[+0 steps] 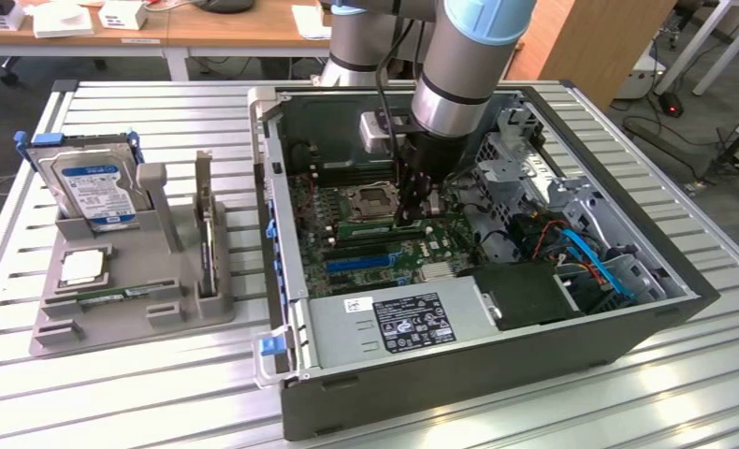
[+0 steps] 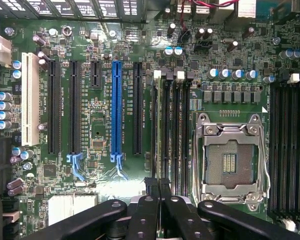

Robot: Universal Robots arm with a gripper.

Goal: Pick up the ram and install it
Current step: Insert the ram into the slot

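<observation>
The gripper reaches down into the open computer case, its 2 fingers pressed almost together and, as far as I can judge, pinching the top edge of the ram. The ram stands on edge along 1 memory slot just beside the empty processor socket, probably held upright so its contacts meet the slot squarely. The blue expansion slot runs parallel, a little apart. Outside the case, a grey parts tray with a hard drive sits on the slatted surface.
</observation>
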